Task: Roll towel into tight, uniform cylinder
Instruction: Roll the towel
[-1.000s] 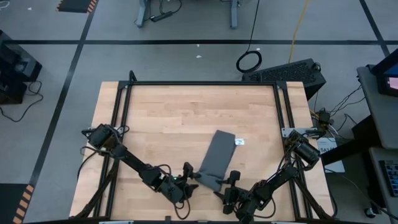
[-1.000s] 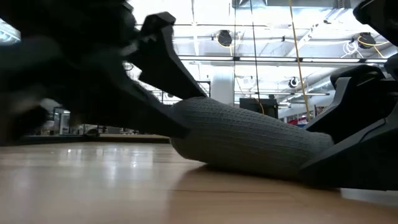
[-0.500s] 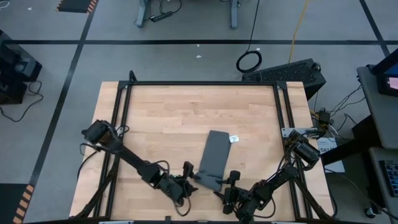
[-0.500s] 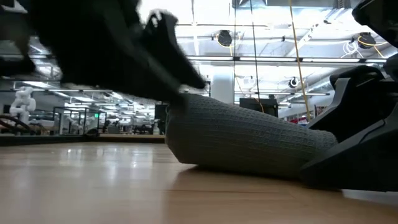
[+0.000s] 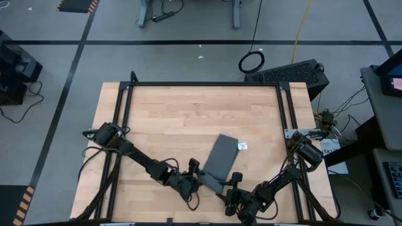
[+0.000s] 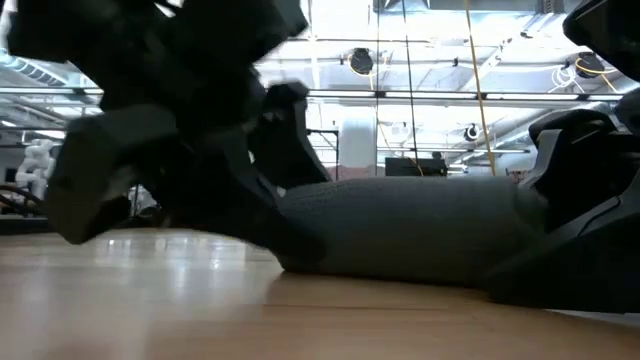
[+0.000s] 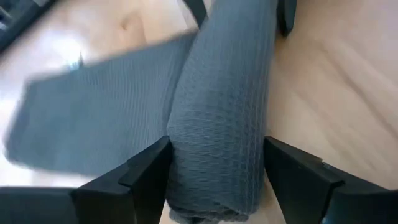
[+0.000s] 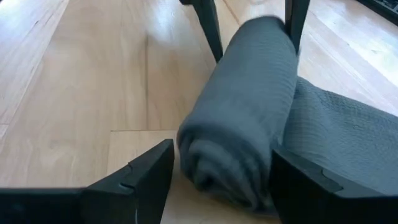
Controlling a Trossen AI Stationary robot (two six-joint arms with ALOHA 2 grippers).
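Observation:
The dark grey towel (image 5: 220,160) lies on the wooden table (image 5: 176,113) near its front edge. Its near part is wound into a thick roll (image 6: 410,225), and the flat remainder (image 7: 93,118) reaches toward the far edge, with a small white tag (image 5: 242,145) beside it. My left gripper (image 7: 217,149) is shut on the roll's left end and my right gripper (image 8: 224,155) on its right end. In the high view, my left gripper (image 5: 196,178) and my right gripper (image 5: 227,188) face each other along the roll. My left gripper pinches the roll's left end (image 7: 181,163) between its two fingers, one on each side of its thickness. The fingers slant down from the table's left and lie along the roll. The roll rests on the table. My right gripper has the roll's right end (image 8: 196,155) between its two fingers, coming slanting down from the table's near right. Its fingers lie along the roll, whose open spiral end faces the wrist. That end rests on the wood.
Black frame rails (image 5: 122,113) run along the table's left, right and far sides. Bare wood stretches from the towel to the far edge. A cable coil (image 5: 251,61) and a dark box (image 5: 295,75) lie on the floor beyond.
My left gripper has moved a little toward the table's right, turning its wrist, with the roll's left end. The flat part swung toward the left and then back to the right. In the low view the roll, tilted before, now lies level.

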